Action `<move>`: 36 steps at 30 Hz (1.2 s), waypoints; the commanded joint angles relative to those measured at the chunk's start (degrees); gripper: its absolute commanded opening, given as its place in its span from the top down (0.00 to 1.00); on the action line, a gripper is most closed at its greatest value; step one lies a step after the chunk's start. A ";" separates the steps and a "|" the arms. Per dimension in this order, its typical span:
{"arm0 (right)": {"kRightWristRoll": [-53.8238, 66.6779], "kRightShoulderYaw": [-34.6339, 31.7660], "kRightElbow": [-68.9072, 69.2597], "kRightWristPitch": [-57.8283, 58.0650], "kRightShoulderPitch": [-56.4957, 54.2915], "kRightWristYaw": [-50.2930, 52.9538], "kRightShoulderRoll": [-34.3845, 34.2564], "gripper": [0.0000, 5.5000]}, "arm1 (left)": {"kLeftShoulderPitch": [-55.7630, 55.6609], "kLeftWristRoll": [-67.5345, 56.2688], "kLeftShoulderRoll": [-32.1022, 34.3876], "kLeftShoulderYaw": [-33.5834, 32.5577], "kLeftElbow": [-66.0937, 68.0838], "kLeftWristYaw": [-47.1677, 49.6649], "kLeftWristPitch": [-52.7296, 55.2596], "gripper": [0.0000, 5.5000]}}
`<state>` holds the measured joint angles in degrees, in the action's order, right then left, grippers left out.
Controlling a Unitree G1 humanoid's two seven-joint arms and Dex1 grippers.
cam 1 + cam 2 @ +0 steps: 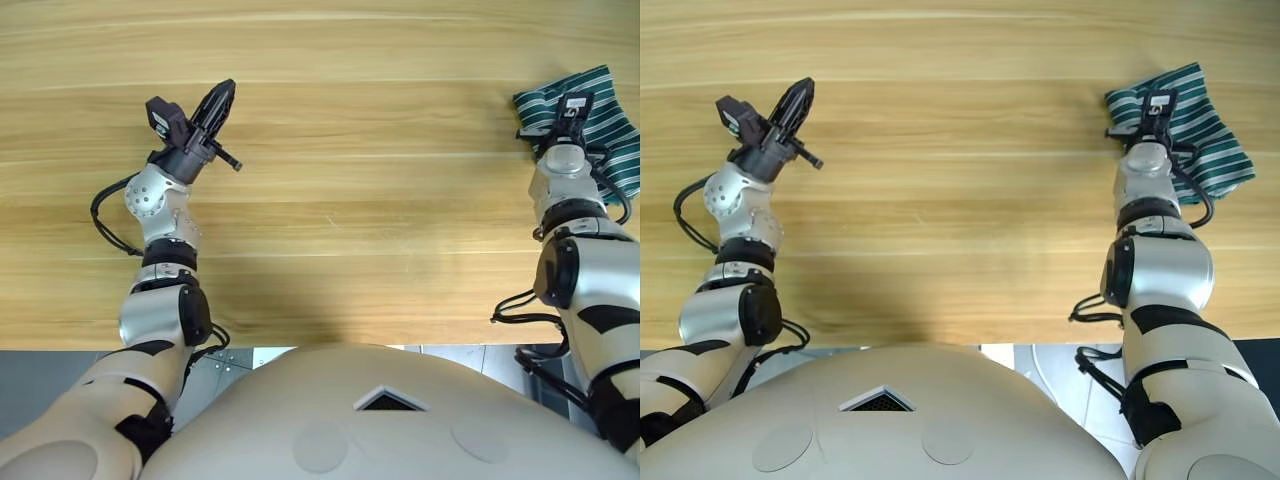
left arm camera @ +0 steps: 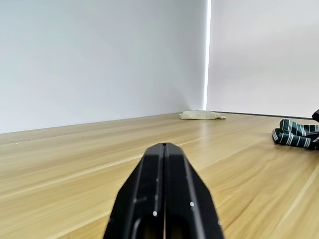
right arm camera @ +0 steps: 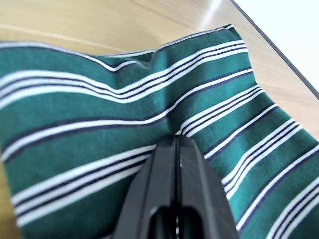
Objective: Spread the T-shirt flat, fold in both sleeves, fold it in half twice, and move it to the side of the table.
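I am pressing my right claw [image 3: 175, 141], closed tight, onto the folded green-and-white striped cotton T-shirt [image 1: 610, 115] at the right edge of the pale wooden bench [image 1: 380, 200], apparently parking it aside, while my empty left claw [image 1: 225, 93] is hovering shut toward the left edge.

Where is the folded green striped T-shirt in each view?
Left eye view: folded green-and-white striped T-shirt, upper right, at the right claw.
Right eye view: T-shirt, upper right.
Left wrist view: T-shirt, distant, across the table.
Right wrist view: T-shirt, close, at the claw tip.
Shared landmark: light wooden table.
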<state>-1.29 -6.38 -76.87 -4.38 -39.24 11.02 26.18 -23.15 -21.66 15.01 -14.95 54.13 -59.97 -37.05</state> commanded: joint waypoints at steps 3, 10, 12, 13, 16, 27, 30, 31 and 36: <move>2.07 -5.42 0.41 -3.08 -2.60 6.14 -0.37 0.99 | -0.55 -0.77 0.59 -1.74 1.81 2.30 1.10 1.00; -5.41 -2.78 8.41 -20.40 -3.58 23.05 -0.28 0.99 | -5.57 -6.40 1.63 -8.61 6.04 7.56 7.60 1.00; -15.59 4.27 13.67 -23.18 -2.29 32.42 -1.17 0.99 | -8.21 -8.06 2.20 -11.28 9.16 10.98 10.02 1.00; -21.43 8.50 16.23 -22.84 -1.66 36.63 -1.97 0.99 | -9.18 -7.56 2.41 -11.68 10.90 13.26 9.91 1.00; -28.63 17.64 14.87 -26.49 -1.36 32.10 -6.99 0.99 | -11.47 -5.11 2.67 -11.60 15.81 20.87 10.79 1.00; 14.16 -10.75 2.05 -15.44 -0.15 -28.91 -18.10 0.99 | -11.52 -1.28 3.74 -11.63 22.17 38.01 16.10 1.00; 9.53 -8.48 0.69 -15.26 0.42 -21.33 -15.73 0.99 | -11.29 1.74 3.42 -10.22 22.27 41.07 15.81 1.00; 7.96 -7.71 0.43 -15.13 0.59 -18.94 -15.23 0.99 | -11.25 2.43 3.37 -10.18 22.29 41.81 15.85 1.00; 5.04 -7.39 0.08 -14.13 1.04 -13.34 -14.18 0.99 | -11.34 3.77 3.58 -10.99 22.37 44.17 16.51 1.00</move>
<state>4.31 -13.32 -75.80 -20.16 -38.87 -4.21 11.20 -34.64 -18.70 18.50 -25.52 75.59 -17.26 -22.14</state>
